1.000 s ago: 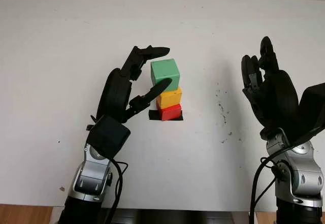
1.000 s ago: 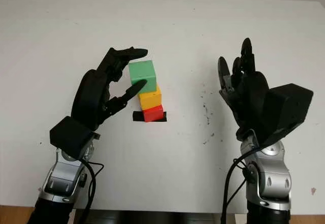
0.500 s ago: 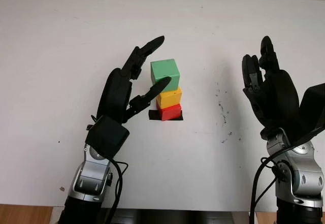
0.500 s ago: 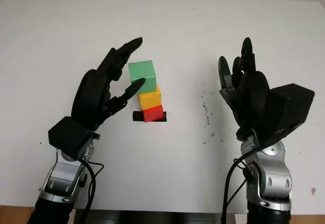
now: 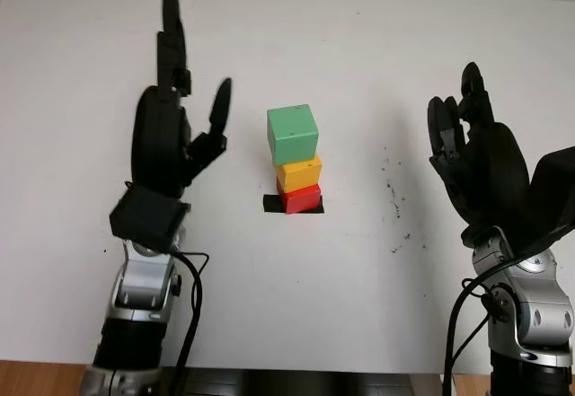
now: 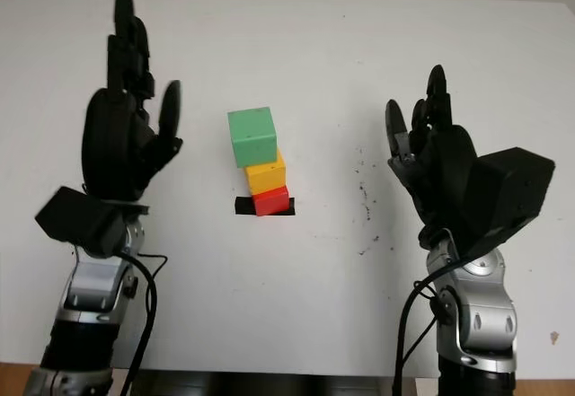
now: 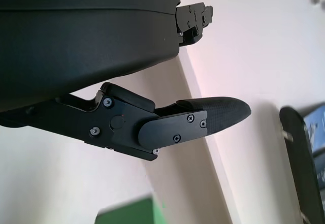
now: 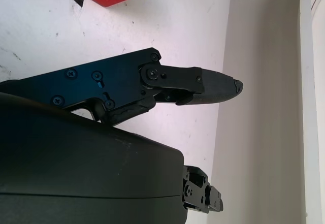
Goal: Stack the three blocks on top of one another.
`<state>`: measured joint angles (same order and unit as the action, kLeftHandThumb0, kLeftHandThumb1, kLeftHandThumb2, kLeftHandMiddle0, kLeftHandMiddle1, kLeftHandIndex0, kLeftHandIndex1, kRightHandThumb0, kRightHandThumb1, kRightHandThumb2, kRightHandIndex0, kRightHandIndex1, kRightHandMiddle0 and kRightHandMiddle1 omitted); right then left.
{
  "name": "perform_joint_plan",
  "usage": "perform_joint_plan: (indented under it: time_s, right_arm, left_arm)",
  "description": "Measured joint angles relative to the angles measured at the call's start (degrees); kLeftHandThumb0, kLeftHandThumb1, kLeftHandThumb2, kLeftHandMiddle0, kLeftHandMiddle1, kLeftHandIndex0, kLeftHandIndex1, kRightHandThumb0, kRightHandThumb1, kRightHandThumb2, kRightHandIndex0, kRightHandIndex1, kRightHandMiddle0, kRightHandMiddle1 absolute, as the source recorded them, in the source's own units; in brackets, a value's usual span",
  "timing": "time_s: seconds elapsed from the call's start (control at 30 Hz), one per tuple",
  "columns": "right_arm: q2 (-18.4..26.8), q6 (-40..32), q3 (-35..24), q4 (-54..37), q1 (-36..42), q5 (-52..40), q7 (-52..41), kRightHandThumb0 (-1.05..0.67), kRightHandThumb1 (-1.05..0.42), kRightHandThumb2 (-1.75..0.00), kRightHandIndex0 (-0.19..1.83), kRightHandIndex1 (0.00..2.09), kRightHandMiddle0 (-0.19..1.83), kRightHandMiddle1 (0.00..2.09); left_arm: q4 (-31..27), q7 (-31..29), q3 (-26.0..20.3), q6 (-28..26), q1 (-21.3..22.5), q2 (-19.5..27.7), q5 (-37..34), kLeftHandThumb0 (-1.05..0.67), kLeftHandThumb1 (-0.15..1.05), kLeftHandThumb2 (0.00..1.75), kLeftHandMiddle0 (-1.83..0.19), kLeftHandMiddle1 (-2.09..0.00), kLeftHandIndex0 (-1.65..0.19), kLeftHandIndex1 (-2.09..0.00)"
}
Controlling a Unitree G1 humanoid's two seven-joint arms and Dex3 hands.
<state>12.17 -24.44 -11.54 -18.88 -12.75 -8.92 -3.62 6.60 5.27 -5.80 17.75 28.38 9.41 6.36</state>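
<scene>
Three-block stack point(image 5: 295, 160) stands between both hands (fingers extended, empty): left hand point(image 5: 171, 136), right hand point(image 5: 476, 162).

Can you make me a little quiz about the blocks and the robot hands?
1. True or false: the green block sits on top of the stack.
2. Which block touches the black mark on the table: A yellow block, B red block, C green?
3. Fill in: the left hand, raised beside the stack, holds ____; the right hand is open too.

Key: 1 true. 2 B. 3 nothing.
</scene>
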Motion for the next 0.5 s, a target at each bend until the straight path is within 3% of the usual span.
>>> perform_joint_plan:
  time_s: [0.2,0.5]
  right_arm:
    - [0.14,0.66,1.86,0.00,-0.60,1.58,-0.75,-0.63,-1.05,-0.47,-0.19,0.00,-0.19,0.00]
    - [-0.68,1.44,3.54,0.44,-2.30,2.18,-0.37,-0.67,-1.05,-0.42,-0.19,0.00,-0.17,0.03]
  left_arm:
    - [8.61,-8.50,-2.22,-9.46,5.95,2.72,-8.71,-0.72,1.05,0.62,0.19,-0.04,0.18,-0.01]
    - [21.90,-14.06,-3.35,-6.32,9.52,3.81,-12.23,-0.72,1.05,0.55,0.07,-0.08,0.07,-0.07]
